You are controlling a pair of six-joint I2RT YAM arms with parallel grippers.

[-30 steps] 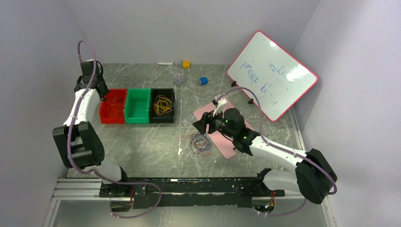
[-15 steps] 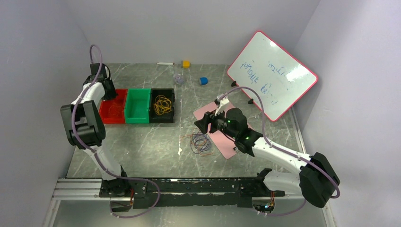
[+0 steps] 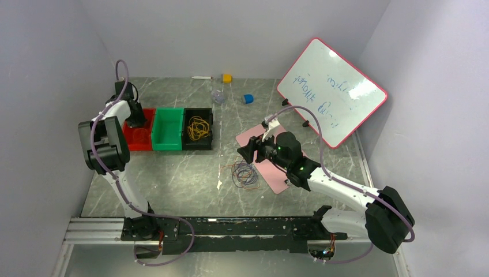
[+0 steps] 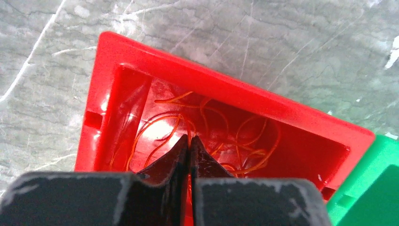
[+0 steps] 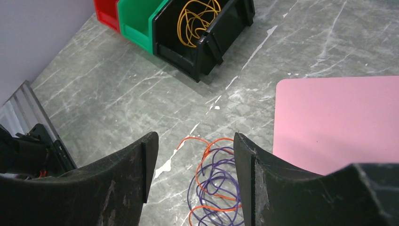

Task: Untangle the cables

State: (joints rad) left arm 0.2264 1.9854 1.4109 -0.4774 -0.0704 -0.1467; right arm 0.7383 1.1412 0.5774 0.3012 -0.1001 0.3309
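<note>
while the left gripper (image 4: 189,141) hangs closed over orange cables (image 4: 254,141) in the red bin (image 4: 235,101) at the tabletop's (image 3: 173,179) left edge, the right gripper (image 5: 194,141) gapes above the purple-orange tangle (image 5: 214,183).

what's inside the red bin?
Loose orange-red cable loops lie on the floor of the red bin. The shut left hand covers its near part; anything beneath is hidden.

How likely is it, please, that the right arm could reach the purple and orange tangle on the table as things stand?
Probably yes: the right gripper hangs open just above the tangle, nothing lies between them, and the pink mat sits beside it, not over it.
</note>
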